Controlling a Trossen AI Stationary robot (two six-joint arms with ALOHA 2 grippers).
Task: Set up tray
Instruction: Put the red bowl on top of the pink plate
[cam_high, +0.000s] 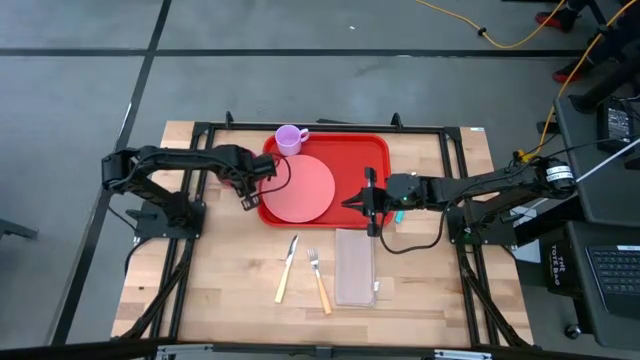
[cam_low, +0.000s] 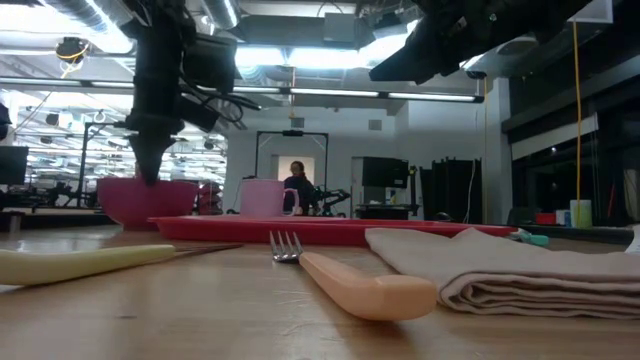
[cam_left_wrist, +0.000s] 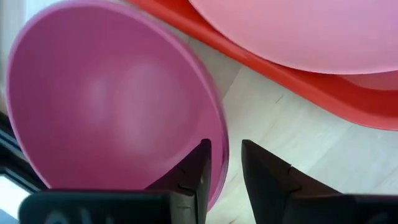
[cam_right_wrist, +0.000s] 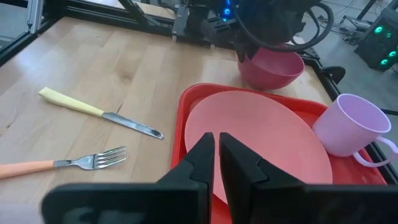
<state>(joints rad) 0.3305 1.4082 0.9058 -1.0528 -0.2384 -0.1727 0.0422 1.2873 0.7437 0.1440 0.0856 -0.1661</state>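
From above, the large bright red rectangular plastic tray (cam_high: 372, 160) lies at the far middle of the pale wooden counter (cam_high: 230, 280). A round pink plate (cam_high: 300, 188) lies on it and a lilac plastic mug (cam_high: 290, 139) stands at its far left corner. The left pincer (cam_high: 247, 190) sits just off the tray's left edge; the right pincer (cam_high: 372, 208) hangs over the tray's near right part. Nearer on the counter lie a yellow-handled knife (cam_high: 286, 268), an orange-handled fork (cam_high: 319, 281) and a folded beige cloth napkin (cam_high: 355, 266).

At table height, the tray (cam_low: 330, 229) shows as a thin red band behind the fork (cam_low: 350, 278).

From the left wrist, the left pincer (cam_left_wrist: 225, 168) is closing on the rim of a deep pink round plastic bowl (cam_left_wrist: 106, 106), one finger inside and one outside, with the tray (cam_left_wrist: 323, 93) just beside it.

From the right wrist, the right pincer (cam_right_wrist: 216, 163) is clenched and empty, above the plate (cam_right_wrist: 261, 140) on the tray (cam_right_wrist: 186, 102).
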